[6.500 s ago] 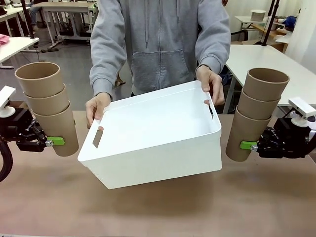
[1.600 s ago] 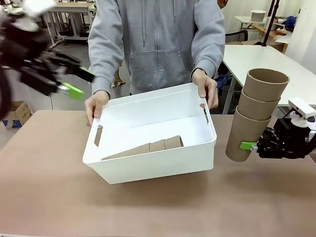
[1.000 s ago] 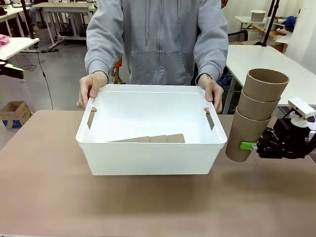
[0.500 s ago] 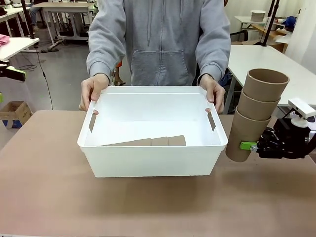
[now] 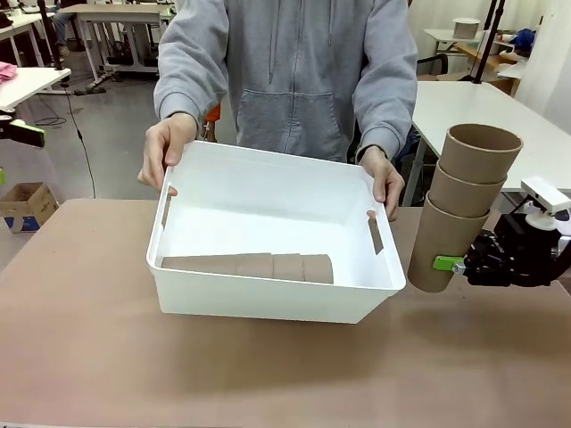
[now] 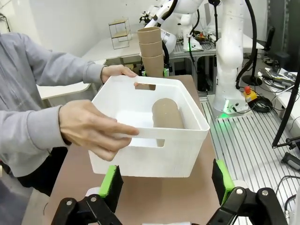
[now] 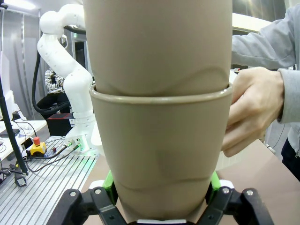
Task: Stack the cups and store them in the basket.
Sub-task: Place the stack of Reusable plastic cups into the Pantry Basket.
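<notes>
Halfway home: one stack of cups (image 5: pixel 259 266) lies in the basket (image 5: pixel 268 299), the other waits at your right.

Now the person's hands (image 5: pixel 167 150) have tipped the white basket so its right end dips toward the right gripper (image 7: pixel 161 199), whose jaws stay clamped on the upright three-cup stack (image 5: pixel 459 205) just beside the basket's right wall. Your left gripper (image 6: pixel 164 185) has pulled back off the desk's (image 5: pixel 285 374) left side, jaws wide and empty. By the look of it, the second stack goes in next.
</notes>
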`<move>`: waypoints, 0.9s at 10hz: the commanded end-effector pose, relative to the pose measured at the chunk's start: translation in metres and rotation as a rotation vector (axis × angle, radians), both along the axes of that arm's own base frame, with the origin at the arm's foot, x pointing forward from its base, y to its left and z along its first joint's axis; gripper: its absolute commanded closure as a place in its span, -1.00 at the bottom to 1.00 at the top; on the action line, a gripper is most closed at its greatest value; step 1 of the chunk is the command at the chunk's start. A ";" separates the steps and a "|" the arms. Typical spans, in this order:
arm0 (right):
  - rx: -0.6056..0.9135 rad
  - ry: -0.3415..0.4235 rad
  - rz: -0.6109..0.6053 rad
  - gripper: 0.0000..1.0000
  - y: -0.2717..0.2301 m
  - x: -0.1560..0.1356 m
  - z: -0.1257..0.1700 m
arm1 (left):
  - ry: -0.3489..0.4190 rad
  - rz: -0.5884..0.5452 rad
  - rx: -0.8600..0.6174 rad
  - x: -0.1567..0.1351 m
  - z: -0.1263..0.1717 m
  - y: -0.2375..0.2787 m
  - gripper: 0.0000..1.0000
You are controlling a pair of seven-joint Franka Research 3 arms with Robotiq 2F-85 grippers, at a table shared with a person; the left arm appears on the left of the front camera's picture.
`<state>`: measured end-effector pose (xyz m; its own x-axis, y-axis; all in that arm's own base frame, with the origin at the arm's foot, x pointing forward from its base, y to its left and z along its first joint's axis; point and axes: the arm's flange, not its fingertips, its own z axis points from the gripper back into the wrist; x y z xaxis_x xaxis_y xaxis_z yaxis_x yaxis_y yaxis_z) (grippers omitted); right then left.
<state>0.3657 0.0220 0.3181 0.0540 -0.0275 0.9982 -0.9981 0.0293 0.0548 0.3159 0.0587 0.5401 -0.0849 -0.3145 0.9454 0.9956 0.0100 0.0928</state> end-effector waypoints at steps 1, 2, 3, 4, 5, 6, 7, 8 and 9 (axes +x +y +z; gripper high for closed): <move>0.004 -0.013 -0.001 -0.67 0.000 0.001 0.005 | 0.006 -0.002 -0.018 0.000 0.005 -0.001 -1.00; 0.004 -0.013 -0.001 -0.67 0.000 0.001 0.005 | 0.006 -0.002 -0.018 0.000 0.005 -0.001 -1.00; 0.004 -0.013 -0.001 -0.67 0.000 0.001 0.005 | 0.006 -0.002 -0.018 0.000 0.005 -0.001 -1.00; 0.004 -0.013 -0.001 -0.67 0.000 0.001 0.005 | 0.006 -0.002 -0.018 0.000 0.005 -0.001 -1.00; 0.004 -0.013 -0.001 -0.67 0.000 0.001 0.005 | 0.006 -0.002 -0.018 0.000 0.005 -0.001 -1.00; 0.004 -0.013 -0.001 -0.67 0.000 0.001 0.005 | 0.006 -0.002 -0.018 0.000 0.005 -0.001 -1.00; 0.000 0.000 0.000 -0.68 0.000 0.000 0.000 | 0.006 -0.002 -0.018 0.000 0.005 -0.001 -1.00; -0.034 -0.005 -0.005 -0.68 0.002 -0.003 0.022 | 0.006 -0.002 -0.018 0.000 0.005 -0.001 -1.00; -0.062 -0.011 -0.011 -0.68 0.005 -0.007 0.045 | 0.006 -0.002 -0.018 0.000 0.005 -0.001 -1.00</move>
<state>0.3673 0.0215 0.3295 0.0379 -0.0078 0.9993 -0.9986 0.0368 0.0381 0.3164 0.0588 0.5402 -0.0841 -0.3124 0.9462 0.9958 0.0085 0.0913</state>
